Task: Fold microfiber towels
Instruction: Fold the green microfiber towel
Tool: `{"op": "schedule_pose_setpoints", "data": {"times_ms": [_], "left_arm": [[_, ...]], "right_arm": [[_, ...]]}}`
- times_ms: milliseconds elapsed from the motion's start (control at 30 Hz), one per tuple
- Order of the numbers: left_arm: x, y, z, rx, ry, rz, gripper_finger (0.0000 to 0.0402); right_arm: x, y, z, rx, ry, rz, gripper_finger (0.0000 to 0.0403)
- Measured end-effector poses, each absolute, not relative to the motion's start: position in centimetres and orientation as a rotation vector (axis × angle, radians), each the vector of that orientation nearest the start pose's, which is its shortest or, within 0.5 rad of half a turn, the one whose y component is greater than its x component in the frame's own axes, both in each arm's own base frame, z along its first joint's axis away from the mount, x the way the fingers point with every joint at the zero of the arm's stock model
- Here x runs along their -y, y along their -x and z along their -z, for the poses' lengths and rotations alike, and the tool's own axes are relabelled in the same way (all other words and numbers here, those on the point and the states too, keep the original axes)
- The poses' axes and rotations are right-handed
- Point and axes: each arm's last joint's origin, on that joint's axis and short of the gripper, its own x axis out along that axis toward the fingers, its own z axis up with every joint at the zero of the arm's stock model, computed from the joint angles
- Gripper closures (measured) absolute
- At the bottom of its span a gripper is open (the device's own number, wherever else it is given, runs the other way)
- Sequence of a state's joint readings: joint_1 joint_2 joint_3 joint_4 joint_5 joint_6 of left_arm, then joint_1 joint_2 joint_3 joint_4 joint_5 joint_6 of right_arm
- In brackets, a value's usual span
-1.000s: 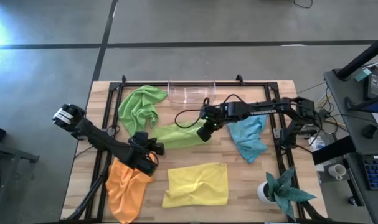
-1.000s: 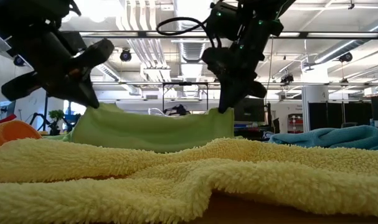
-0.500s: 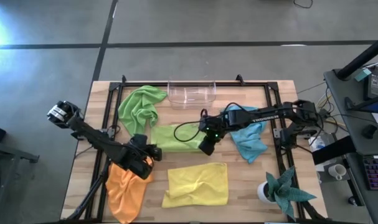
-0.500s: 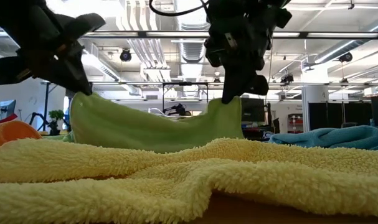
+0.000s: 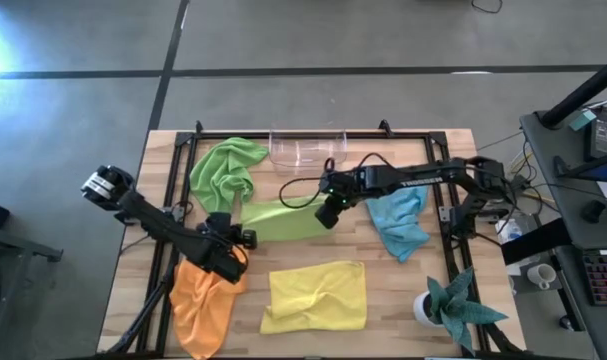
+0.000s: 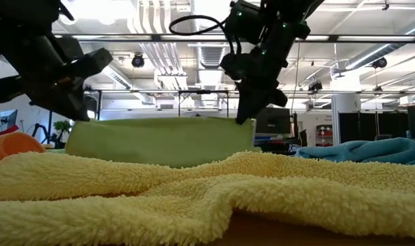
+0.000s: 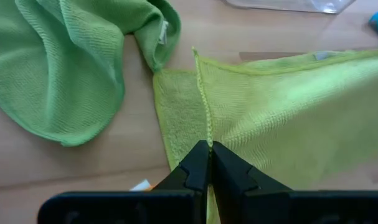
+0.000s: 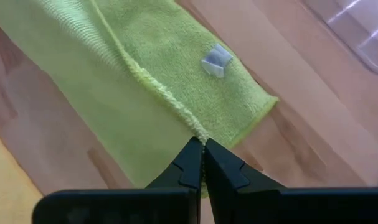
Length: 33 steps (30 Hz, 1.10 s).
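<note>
Left gripper point(image 5: 231, 236) and right gripper point(image 5: 326, 213) are each clenching a green towel point(image 5: 281, 218) edge; corners should be laid aligned.

No text or label is legible on the towels.

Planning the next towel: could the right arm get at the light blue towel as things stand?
Probably not yet. The right gripper is shut on the lime green towel, as is the left gripper. The light blue towel lies uncovered beneath that arm.
</note>
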<state>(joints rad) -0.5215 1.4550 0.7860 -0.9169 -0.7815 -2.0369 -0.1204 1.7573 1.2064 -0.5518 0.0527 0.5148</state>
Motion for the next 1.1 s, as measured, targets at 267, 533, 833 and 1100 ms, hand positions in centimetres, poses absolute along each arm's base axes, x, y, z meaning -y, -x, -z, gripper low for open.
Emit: {"op": "schedule_pose_setpoints", "data": {"times_ms": [267, 533, 833, 1100], "left_arm": [[8.4, -20.4, -16.1, -0.493, 0.764, -1.229, 0.0401], [8.3, -20.8, -15.5, -0.575, 0.635, -1.199, 0.0401], [7.6, -21.1, -15.5, -0.606, 0.572, -1.198, 0.0402], [7.0, -21.3, -15.5, -0.638, 0.531, -1.2, 0.0365]], "right_arm": [[4.7, -36.4, -17.5, -1.073, -0.494, 0.445, 0.0394], [5.3, -36.6, -17.7, -1.068, -0.498, 0.466, 0.0394], [6.0, -36.5, -17.8, -1.06, -0.499, 0.494, 0.0394], [6.0, -36.5, -17.8, -1.061, -0.498, 0.499, 0.0368]]}}
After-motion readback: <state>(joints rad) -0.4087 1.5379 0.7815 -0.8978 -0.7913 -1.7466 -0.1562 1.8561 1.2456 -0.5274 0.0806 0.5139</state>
